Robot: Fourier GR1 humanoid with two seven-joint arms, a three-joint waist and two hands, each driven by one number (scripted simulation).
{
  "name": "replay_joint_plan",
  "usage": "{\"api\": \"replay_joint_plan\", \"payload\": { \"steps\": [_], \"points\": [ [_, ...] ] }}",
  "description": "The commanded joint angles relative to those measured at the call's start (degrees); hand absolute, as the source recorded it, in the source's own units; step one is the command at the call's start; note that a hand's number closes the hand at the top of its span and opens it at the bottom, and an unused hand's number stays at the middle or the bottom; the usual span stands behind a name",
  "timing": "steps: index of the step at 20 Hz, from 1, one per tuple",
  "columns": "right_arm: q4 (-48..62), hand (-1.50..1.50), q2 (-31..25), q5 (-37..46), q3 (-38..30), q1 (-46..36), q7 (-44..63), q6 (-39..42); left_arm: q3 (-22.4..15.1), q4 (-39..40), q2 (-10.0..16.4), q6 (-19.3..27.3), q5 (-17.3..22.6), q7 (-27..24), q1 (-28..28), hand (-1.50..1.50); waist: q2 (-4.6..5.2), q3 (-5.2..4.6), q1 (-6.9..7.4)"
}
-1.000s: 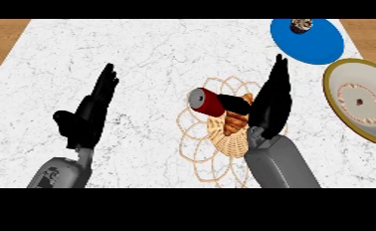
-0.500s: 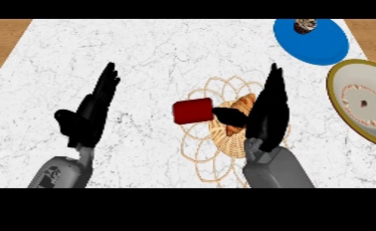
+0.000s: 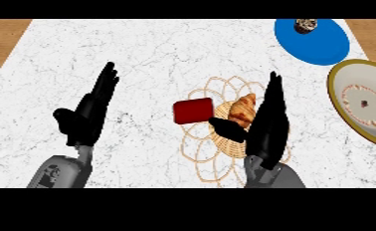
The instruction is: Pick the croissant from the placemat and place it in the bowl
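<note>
Down at the near edge, two grey forearms come in. The left hand [image 3: 88, 118] is at the left over bare white marble counter [image 3: 161, 51], fingers straight and pointing away, thumb out to the side, holding nothing and well clear of everything else.

Over to the right hand [image 3: 268, 123] - it's above the right side of the lacy woven placemat [image 3: 220, 148], fingers straight and together, thumb stretched out to the left. Nothing is clasped in it.

The croissant [image 3: 243, 109] lies on the placemat's woven centre, in the gap between that thumb and the fingers, its right side just beside the fingers. Whether they actually touch it, I can't tell. It is not in the bowl.

Just left of the croissant, a dark red object [image 3: 193, 110] rests on the mat, close to the thumb's tip.

Further out at the right edge is the cream bowl [image 3: 337, 75], partly cut off by the frame and well apart from the mat. Beyond it, at the far right, sits a blue plate [image 3: 316, 46] with a small dark item [image 3: 306, 25] at its far rim - too small to identify.
</note>
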Motion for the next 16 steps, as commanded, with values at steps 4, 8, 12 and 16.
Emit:
{"api": "replay_joint_plan", "payload": {
  "steps": [4, 8, 12, 16],
  "points": [
    [-1.8, -1.50, 0.2, -1.0, 1.8, 0.0, 9.7, -4.5, -0.3, -0.2, -1.9, 0.3, -1.6, 0.6, 0.0, 0.00, 0.02, 0.01, 0.16],
    [-0.3, -1.50, 0.2, -2.2, 2.6, 2.5, 8.5, -9.4, -0.6, -1.2, -2.0, -0.1, -2.4, -1.5, 2.3, 0.00, -0.01, 0.01, 0.34],
    [2.8, -1.50, 0.2, -5.1, 1.0, 3.0, 4.5, -12.4, 1.5, -0.6, -0.8, -2.1, -1.2, -0.7, 2.1, 0.00, 0.12, 0.02, 0.31],
    [7.0, -1.50, 0.2, -8.2, 0.3, 1.8, 2.0, -16.4, 2.1, -1.4, -1.0, -2.5, -1.5, -0.3, 2.0, 0.00, 0.13, 0.03, 0.41]
  ]
}}
